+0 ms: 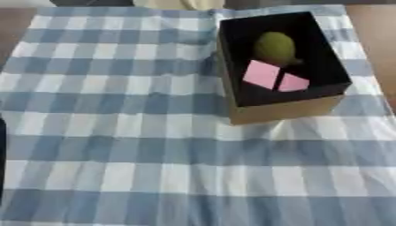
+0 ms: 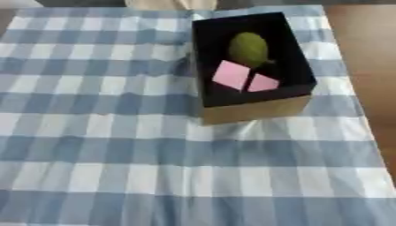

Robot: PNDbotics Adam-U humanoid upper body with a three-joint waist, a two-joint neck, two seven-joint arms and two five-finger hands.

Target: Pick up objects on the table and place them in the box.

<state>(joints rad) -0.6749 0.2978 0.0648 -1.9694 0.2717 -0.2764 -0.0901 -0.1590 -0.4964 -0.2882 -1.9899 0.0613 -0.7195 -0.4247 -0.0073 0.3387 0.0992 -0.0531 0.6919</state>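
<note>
Box (image 1: 282, 112) on checked cloth (image 1: 116, 132) holds green fruit (image 1: 275, 47) and 2 pink pieces (image 1: 261, 74), already dropped inside; tabletop looks cleared. Neither hand visible, state unknown.

Box (image 2: 251, 112) sits upper-centre-right on blue/white checked cloth (image 2: 116, 145), cardboard outside, black inside, set slightly askew. In it: green rounded fruit-like obj (image 2: 248, 49) toward far end, w/ dark bit at its right side. Just in front, two pink flat pieces: larger square (image 2: 231, 75), tilted, and smaller one (image 2: 263, 83) right beside it, close or touching. Brown table (image 2: 365, 53) shows at right of cloth.
</note>
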